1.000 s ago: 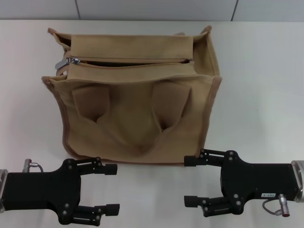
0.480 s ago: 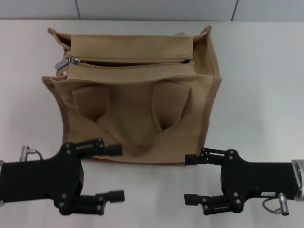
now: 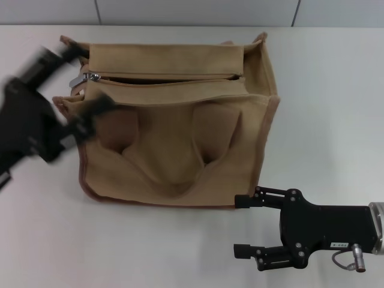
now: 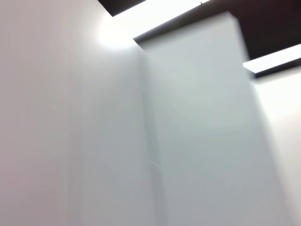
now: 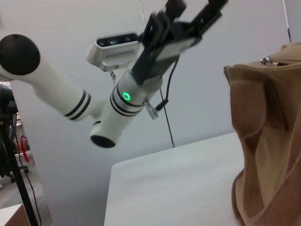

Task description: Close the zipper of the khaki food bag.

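Observation:
The khaki food bag [image 3: 174,150] stands upright mid-table, its front pockets and handle toward me. Its zipper [image 3: 168,77] lies open along the top, the silver slider [image 3: 92,77] at the bag's left end. My left gripper [image 3: 87,79], blurred and open, hovers raised at that left end, its fingers spread around the slider area; I cannot tell whether it touches anything. The right wrist view shows that gripper [image 5: 195,8] lifted high beside the bag [image 5: 268,132]. My right gripper [image 3: 240,226] hovers open and empty above the table by the bag's front right corner.
The white table [image 3: 324,120] stretches to the bag's right and in front of it. A pale wall [image 3: 192,12] runs along the back. The left wrist view shows only wall and ceiling.
My left arm has swung up from the table's front left to the bag's left end. The right arm and the bag have stayed put.

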`<state>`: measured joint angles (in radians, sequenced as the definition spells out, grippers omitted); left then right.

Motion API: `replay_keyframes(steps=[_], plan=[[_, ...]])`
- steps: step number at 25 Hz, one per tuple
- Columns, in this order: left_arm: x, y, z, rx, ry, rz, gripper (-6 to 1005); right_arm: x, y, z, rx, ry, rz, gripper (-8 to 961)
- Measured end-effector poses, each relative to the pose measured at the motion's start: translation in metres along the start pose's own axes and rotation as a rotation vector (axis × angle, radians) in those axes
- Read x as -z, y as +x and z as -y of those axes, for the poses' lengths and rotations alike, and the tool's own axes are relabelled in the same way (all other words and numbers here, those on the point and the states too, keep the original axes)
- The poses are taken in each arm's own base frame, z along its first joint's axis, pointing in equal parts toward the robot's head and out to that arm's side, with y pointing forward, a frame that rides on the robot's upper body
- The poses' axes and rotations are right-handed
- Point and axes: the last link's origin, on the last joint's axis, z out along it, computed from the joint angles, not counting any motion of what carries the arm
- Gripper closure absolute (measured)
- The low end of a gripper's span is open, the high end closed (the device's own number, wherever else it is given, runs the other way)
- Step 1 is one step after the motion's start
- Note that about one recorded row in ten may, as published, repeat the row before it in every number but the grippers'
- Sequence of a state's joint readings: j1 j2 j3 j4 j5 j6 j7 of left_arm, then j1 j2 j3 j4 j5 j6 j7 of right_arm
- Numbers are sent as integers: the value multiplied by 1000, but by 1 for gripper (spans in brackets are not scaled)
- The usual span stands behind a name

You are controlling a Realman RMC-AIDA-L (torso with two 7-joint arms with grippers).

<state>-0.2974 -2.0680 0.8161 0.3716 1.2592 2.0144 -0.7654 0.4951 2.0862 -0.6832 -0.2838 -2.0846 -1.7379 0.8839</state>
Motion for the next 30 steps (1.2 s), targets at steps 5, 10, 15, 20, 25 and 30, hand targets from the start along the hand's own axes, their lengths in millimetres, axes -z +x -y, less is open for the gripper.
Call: replay_keyframes(steps=[5,10,15,20,25,30], plan=[[20,13,14,-41,203,-84,191,1,1,0,-3,6,2,127],[53,16,38,-70,289,99,194,1,1,0,-4,7,1,127],[66,16,50,-53,303,213,198,2,0,1,0,6,-4,126],[77,6,59,-35,279,392,202,1,-1,2,-1,5,-7,126],[58,-13,63,-37,190,488,205,2,-1,3,-6,4,-10,126],[42,-30,74,-49,225,534,209,2,0,2,-11,10,-6,126]])
